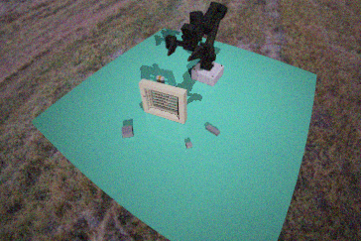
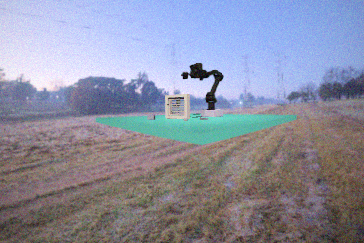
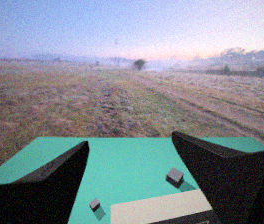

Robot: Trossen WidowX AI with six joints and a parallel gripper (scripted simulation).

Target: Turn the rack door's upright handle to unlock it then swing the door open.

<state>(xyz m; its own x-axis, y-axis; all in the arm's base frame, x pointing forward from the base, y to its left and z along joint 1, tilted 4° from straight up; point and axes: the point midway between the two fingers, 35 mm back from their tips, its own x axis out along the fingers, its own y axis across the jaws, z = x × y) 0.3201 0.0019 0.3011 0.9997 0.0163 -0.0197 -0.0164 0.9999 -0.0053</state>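
The rack's pale wooden frame (image 1: 164, 88) (image 2: 177, 96) (image 3: 153, 206) stands upright on the green table. The door's dark slats (image 1: 165, 102) (image 2: 177, 106) show through its opening; these views do not clearly show how far the door stands open. A small orange and white piece (image 1: 160, 78) shows just behind the frame's top edge, perhaps the handle; its turn cannot be made out. My gripper (image 1: 171, 48) (image 2: 185, 75) (image 3: 131, 140) is open, its fingers wide apart with nothing between them. It hangs in the air above and behind the rack, on the arm's side.
The green table (image 1: 238, 168) (image 2: 200, 134) (image 3: 125, 165) also bears a grey block (image 1: 127, 131) (image 2: 151, 117), a small cube (image 1: 188, 144) and a flat grey block (image 1: 212, 129). The arm's pale base (image 1: 208, 74) (image 2: 214, 113) stands behind the rack. Two grey blocks show between the fingers' outlines in the wrist view, far below.
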